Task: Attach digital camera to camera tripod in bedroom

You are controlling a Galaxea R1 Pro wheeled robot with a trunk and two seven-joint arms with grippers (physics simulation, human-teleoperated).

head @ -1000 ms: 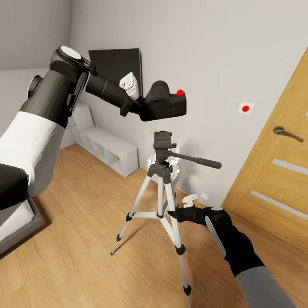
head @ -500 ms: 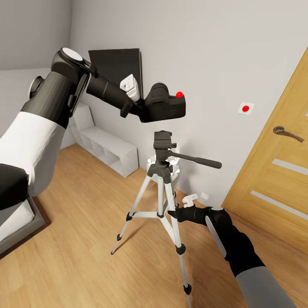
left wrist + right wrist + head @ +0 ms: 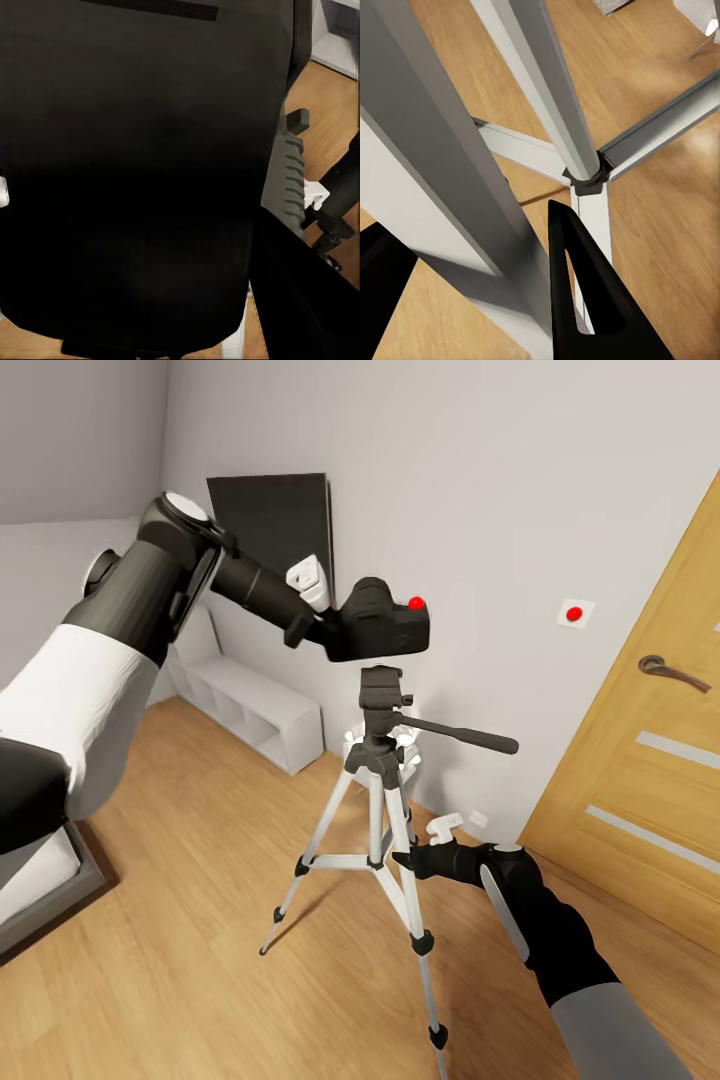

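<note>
My left gripper (image 3: 338,628) is shut on the black digital camera (image 3: 385,630), whose red dot faces up. The camera hangs level just above the black pan head (image 3: 381,695) of the camera tripod (image 3: 381,760), with a thin gap between them. In the left wrist view the camera's dark body (image 3: 150,150) is close up, and the tripod head (image 3: 292,180) shows beyond it. Low down, my right gripper (image 3: 408,858) is closed around a silver tripod leg. In the right wrist view that leg (image 3: 442,172) runs between the two black fingers (image 3: 577,285) of my right gripper (image 3: 472,221).
A wooden door (image 3: 650,760) stands at the right, with a white wall plate (image 3: 574,613) bearing a red dot beside it. A dark wall TV (image 3: 270,520) and white cube shelves (image 3: 250,710) line the wall. A small white lamp (image 3: 405,745) sits behind the tripod. The bed's corner (image 3: 40,890) is at the left.
My left arm has lowered the camera, bringing it from well above the tripod head to just over it. The right arm and tripod have stayed put.
</note>
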